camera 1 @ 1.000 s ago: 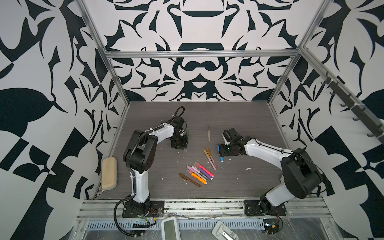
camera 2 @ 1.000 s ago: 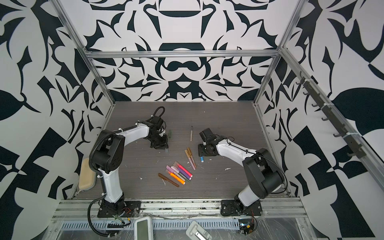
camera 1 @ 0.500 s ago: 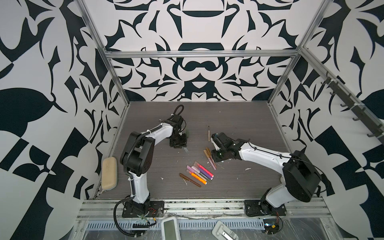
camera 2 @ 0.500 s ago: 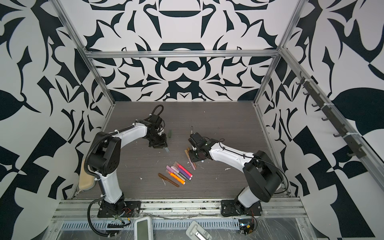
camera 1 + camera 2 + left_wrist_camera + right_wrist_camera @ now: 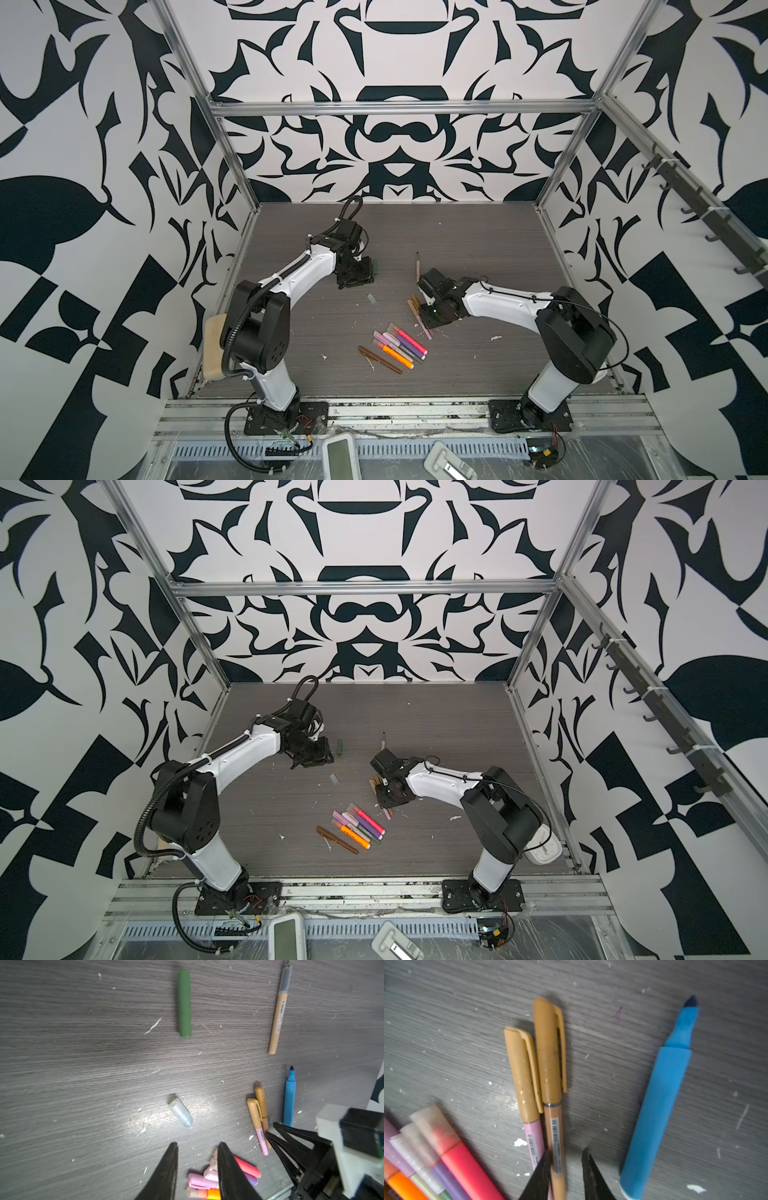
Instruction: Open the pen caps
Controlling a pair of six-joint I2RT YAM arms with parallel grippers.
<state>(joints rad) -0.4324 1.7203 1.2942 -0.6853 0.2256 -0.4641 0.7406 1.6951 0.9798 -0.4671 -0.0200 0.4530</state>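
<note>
My right gripper (image 5: 565,1150) is open, low over the table, and straddles the tan body of a gold-capped pen (image 5: 549,1049). One finger touches that body; the other stands apart from it. A pink pen with a gold cap (image 5: 522,1072) lies against it. An uncapped blue pen (image 5: 660,1105) lies beside them. My left gripper (image 5: 197,1144) is open with nothing between its fingers. A loose pale translucent cap (image 5: 181,1112) and a loose green cap (image 5: 184,1003) lie ahead of it. In both top views the green cap (image 5: 375,267) (image 5: 340,747) lies just right of the left gripper (image 5: 355,280).
A bunch of capped pink, purple and orange pens (image 5: 399,347) lies at the middle front, with a brown pen (image 5: 380,360) beside it. A tan uncapped pen (image 5: 417,266) lies farther back. White scraps dot the grey table (image 5: 478,249). Patterned walls enclose three sides.
My right arm swung left from the blue pen to the gold-capped pens and its jaws narrowed. The pale cap now lies loose on the table near my left gripper, whose jaws widened a little.
</note>
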